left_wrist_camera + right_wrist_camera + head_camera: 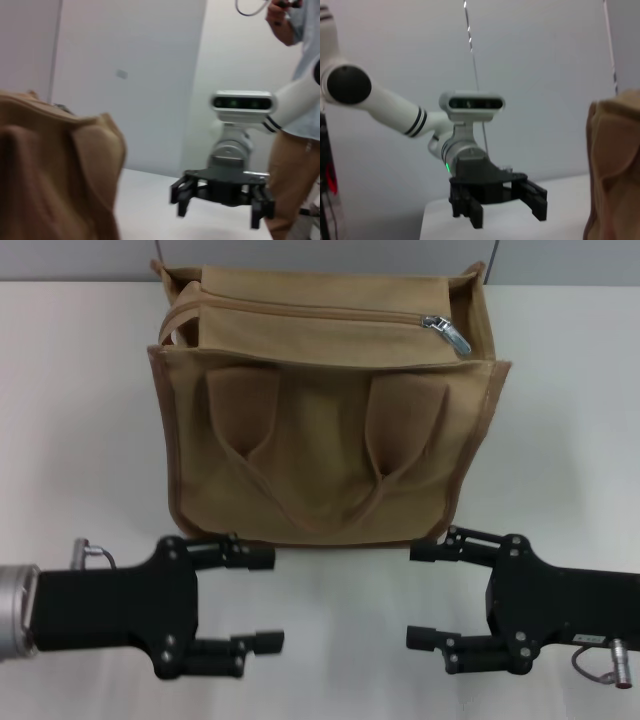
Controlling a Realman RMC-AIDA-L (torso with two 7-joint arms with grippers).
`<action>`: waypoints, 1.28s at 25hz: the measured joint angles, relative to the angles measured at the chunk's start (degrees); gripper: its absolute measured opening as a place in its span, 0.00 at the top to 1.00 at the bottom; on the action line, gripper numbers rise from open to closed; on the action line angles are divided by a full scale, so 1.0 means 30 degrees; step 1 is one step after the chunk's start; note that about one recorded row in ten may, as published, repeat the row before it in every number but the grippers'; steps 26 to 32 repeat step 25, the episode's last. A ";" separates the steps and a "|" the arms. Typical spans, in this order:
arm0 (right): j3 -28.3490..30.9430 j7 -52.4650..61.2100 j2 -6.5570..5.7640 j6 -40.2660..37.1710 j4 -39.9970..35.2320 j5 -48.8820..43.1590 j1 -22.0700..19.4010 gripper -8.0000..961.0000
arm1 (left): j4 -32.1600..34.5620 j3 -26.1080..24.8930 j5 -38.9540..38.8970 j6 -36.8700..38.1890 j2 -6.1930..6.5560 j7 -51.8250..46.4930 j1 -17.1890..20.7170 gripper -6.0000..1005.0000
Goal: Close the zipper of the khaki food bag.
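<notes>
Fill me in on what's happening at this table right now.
Nothing is being handled yet. The khaki food bag stands on the white table, its zipper pull tab at the robot's right end of the top panel. The left end effector and right end effector hover open in front of the bag, facing each other, neither touching it.

The head camera looks forward and down from above onto the white table (80, 390), taking in the whole khaki food bag (320, 410) and, nearer the lens, both grippers facing each other. The left wrist camera sits low and close beside the bag (55, 170), facing across the table to the right gripper (222, 200). The right wrist camera looks back the opposite way, with the bag's edge (615, 165) close and the left gripper (497, 202) farther off. All three views share the bag.
</notes>
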 joint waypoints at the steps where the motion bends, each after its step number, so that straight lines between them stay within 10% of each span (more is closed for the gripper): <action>1: -0.0003 -0.0003 0.0018 0.0153 0.0055 -0.0210 0.0087 0.16 | -0.0005 0.0004 0.0206 0.0088 -0.0129 0.0306 0.0047 0.23; 32: -0.0292 0.1110 -0.0051 0.0828 -0.0302 -0.0475 0.0985 0.16 | 0.1110 -0.0159 0.0468 0.0787 -0.0112 -0.0001 0.0172 0.23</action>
